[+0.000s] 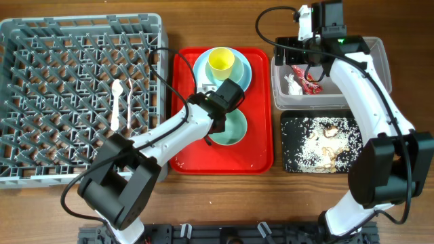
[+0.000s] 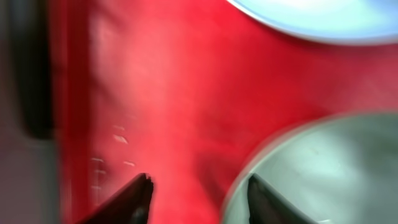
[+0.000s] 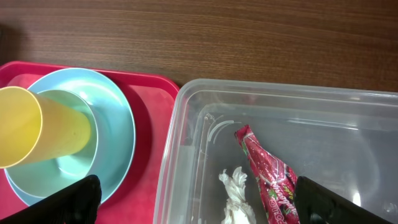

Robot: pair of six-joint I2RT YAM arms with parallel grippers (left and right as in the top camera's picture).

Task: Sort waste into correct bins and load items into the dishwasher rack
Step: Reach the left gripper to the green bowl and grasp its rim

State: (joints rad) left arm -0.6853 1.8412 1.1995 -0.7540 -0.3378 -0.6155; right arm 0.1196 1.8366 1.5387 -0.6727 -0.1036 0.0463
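Waste binned: wrapper, scrap in clear tub upper right, crumbs in black tray. Spoon, fork in rack, left. Plate, bowls, cup unloaded, centre. Left gripper part-open astride bowl rim; right gripper wide, empty.

A brown wooden table fills the overhead view out to every edge, its grain running left to right in fine darker streaks. The light is even and soft, leaving only faint, short shadows on the wood. In the right wrist view the table spans the upper part of the frame, slightly paler toward the upper middle and darker in the upper left corner.
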